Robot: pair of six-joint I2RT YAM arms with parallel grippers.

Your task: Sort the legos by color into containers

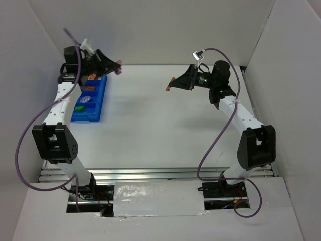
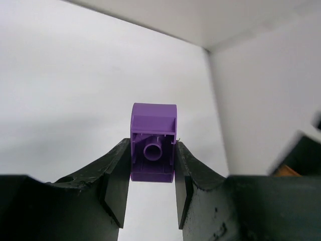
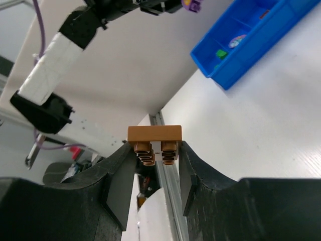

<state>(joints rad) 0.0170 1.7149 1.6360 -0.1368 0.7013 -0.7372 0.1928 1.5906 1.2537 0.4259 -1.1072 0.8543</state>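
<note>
Purple lego (image 2: 153, 150) is pinched in the left tool (image 1: 115, 67), hollow underside facing the wrist cam. Brown lego (image 3: 154, 134) is clamped in the right tool (image 1: 173, 86). Blue bin (image 1: 95, 111) sits far left on the tabletop (image 1: 160, 125), holding orange pieces (image 1: 90, 88) and a green piece (image 1: 78, 107).

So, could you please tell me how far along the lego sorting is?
Partly done: a green piece and an orange piece already lie in the blue bin. In hand: the left pincer grips a purple block, the right pincer a brown block. Remaining: dropping both into compartments.
</note>
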